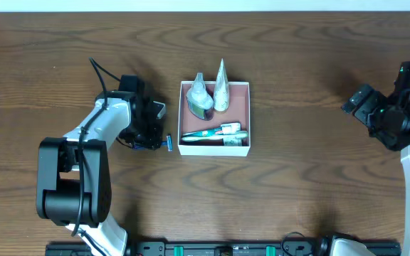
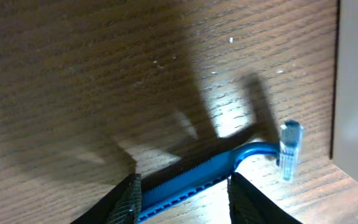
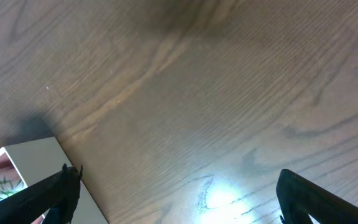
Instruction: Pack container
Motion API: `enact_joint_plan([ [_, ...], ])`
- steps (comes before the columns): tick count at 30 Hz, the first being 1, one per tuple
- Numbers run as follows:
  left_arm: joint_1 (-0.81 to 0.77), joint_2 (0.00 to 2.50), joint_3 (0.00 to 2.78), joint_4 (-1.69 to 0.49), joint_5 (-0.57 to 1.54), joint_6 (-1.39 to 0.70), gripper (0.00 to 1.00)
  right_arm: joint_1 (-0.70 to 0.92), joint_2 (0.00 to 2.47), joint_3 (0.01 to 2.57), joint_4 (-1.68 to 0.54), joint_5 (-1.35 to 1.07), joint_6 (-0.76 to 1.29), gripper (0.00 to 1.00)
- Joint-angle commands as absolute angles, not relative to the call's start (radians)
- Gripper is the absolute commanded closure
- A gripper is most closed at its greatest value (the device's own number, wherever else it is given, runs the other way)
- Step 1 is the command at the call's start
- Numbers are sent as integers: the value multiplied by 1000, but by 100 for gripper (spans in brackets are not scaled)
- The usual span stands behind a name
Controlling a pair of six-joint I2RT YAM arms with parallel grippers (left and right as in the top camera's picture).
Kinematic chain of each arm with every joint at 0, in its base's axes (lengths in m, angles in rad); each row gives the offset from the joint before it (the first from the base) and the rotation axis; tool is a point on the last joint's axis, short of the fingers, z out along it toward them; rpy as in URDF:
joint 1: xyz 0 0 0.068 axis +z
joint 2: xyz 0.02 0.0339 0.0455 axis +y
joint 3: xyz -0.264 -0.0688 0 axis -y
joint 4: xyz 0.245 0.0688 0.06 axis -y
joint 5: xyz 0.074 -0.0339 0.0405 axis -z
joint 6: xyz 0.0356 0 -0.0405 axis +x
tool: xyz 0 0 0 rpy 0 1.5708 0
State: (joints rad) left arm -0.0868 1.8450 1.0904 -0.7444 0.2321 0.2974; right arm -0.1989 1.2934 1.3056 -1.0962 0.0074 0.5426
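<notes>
- left gripper (image 2: 185, 178): fingers seen apart, one on each side of the handle of a blue razor (image 2: 219, 167); whether the pads are pressed on the handle cannot be told from the wrist view.
- razor noted lying on the table (image 1: 297, 192), head end towards the container (image 1: 214, 150) and just beside its left outer wall; handle crossed at a slant between the fingers.
- container found at mid-table, open-topped, pink inside, already loaded with toiletries: two tapered tubes (image 1: 221, 89) at the back, flat tubes (image 1: 216, 134) along the front.
- right gripper (image 3: 179, 205): fingers spread wide, nothing between them; parked well apart, on the far right, over bare wood.
- step judged to be the razor pick-up.
- for a clean pick: the handle should be squared to the pads before closing, so it is not twisted out.
- the lift should be taken straight up first; the head sits close to the wall and could be snagged.
- free space is judged ample; a drop on the bare floor behind the front tubes is suggested.
</notes>
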Motion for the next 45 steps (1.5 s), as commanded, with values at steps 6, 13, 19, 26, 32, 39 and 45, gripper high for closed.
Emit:
enact_joint_plan([
  [6,-28,1875,1066,-698,122,-47,46,-205,1294,1307,-1097,8,545,1],
  [13,26,1875,1066,-691,154,-165,35,-205,1294,1307,-1097,7,545,1],
  [19,17,1875,1066,-698,154,-133,34,-205,1294,1307,-1097,8,545,1],
  [26,8,1875,1058,-720,202,-228,55,-205,1294,1307,-1097,8,545,1],
  [32,-2,1875,1034,-766,220,-271,54,-205,1294,1307,-1097,8,545,1],
  [39,-2,1875,1031,-638,220,-223,27,-205,1294,1307,-1097,8,545,1],
  [45,-2,1875,1031,-765,220,-223,25,-205,1294,1307,-1097,8,545,1],
])
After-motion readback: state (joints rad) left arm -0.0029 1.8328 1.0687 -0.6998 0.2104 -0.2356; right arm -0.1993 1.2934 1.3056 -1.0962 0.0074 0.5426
